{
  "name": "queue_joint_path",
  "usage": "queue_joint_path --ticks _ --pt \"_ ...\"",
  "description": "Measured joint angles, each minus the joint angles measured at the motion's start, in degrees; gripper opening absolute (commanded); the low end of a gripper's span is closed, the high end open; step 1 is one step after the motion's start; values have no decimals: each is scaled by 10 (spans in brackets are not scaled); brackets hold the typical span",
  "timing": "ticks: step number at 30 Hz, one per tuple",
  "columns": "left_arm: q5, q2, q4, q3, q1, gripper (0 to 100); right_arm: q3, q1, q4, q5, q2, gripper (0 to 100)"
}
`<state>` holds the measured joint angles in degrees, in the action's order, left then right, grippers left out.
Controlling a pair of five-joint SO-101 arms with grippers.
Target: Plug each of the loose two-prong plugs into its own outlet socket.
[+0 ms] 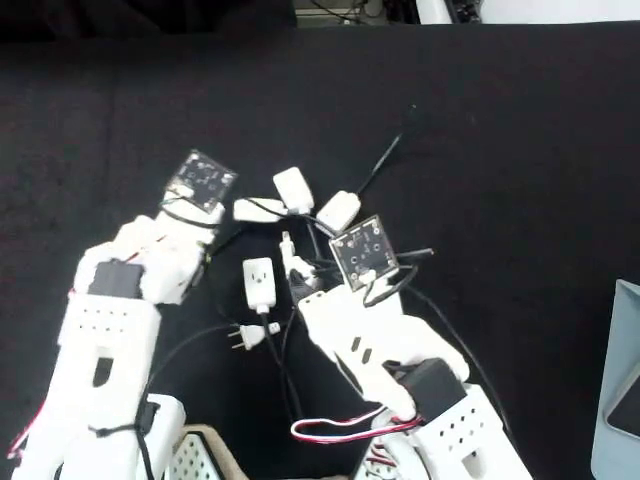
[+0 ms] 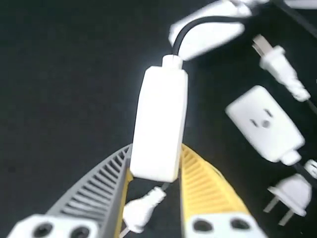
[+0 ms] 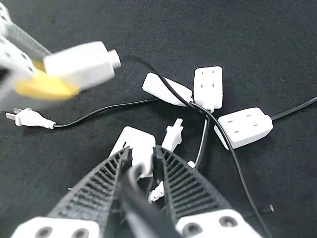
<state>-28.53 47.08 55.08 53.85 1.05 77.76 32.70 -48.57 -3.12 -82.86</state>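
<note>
left gripper (image 2: 156, 148) clamped on a white outlet block (image 2: 159, 124), cord end pointing away from the wrist; right gripper (image 3: 142, 151) over the cord tangle, just short of a free outlet (image 3: 132, 145), black cable (image 3: 130, 186) pinched in its closed fingers; upper plug (image 2: 276, 62) and lower plug (image 2: 290, 194) lie unplugged on the black table (image 1: 500, 120), free outlet between them

A matte black bench (image 1: 520, 150) covers nearly the whole high view. At its right edge stands a pale blue-grey box (image 1: 622, 400) with something dark inside. Beyond the far edge lies a light surface (image 1: 540, 10).
</note>
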Motion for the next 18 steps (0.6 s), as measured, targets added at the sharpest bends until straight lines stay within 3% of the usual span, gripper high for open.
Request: queue_joint_path --ticks 11,18 --pt "-19 50 -76 0 126 28 0 0 0 0 0 11" --pt "-28 50 -145 67 127 29 0 0 0 0 0 11"
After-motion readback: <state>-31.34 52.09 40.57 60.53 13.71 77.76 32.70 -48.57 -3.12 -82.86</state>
